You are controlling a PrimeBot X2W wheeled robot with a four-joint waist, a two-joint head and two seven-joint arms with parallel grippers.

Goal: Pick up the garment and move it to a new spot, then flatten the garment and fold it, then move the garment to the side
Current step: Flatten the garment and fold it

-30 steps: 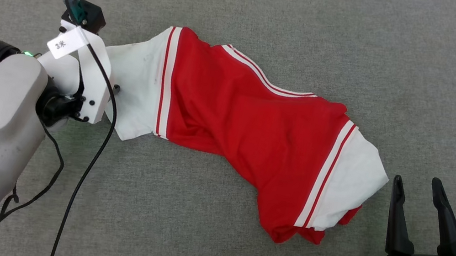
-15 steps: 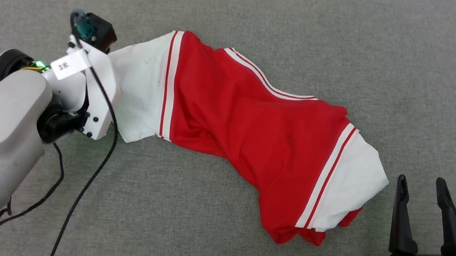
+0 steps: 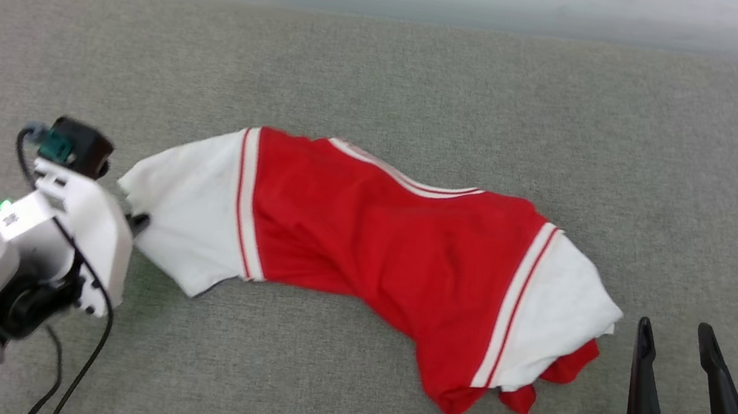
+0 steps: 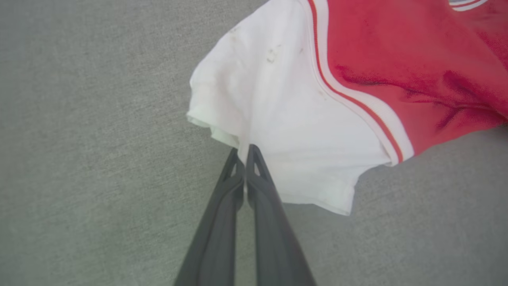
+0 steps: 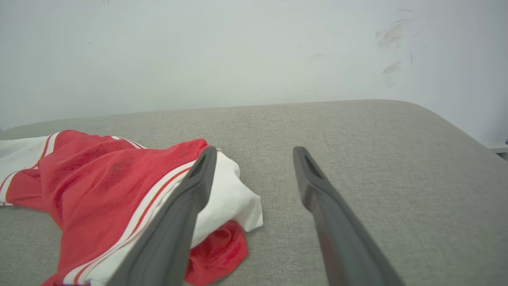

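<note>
Two grippers flank the garment (image 3: 391, 256), which lies stretched and rumpled across a grey cloth-covered surface (image 3: 388, 90), its length running from the robot's left to its right. The plain red body sits in the middle, with a white short sleeve (image 3: 178, 227) at the left end and another white sleeve (image 3: 561, 314) at the right end, each set off by red-and-white striped trim. No lettering shows on the side facing up.

The left gripper (image 4: 243, 150) has its two dark fingers pressed together with no gap, pinching the hem of the left white sleeve; in the left wrist view a crease in the cloth runs up from the fingertips. In the head view this gripper (image 3: 140, 223) meets the sleeve's outer edge, and a black cable (image 3: 79, 368) hangs from its wrist.

The right gripper (image 3: 674, 329) is spread apart and holds nothing. It sits just beside the right sleeve, clear of the cloth. In the right wrist view, one of its fingers (image 5: 178, 222) overlaps the crumpled right end of the garment (image 5: 99, 178), where a red fold pokes out beneath the white sleeve. A pale wall (image 5: 198, 51) rises behind the surface.
</note>
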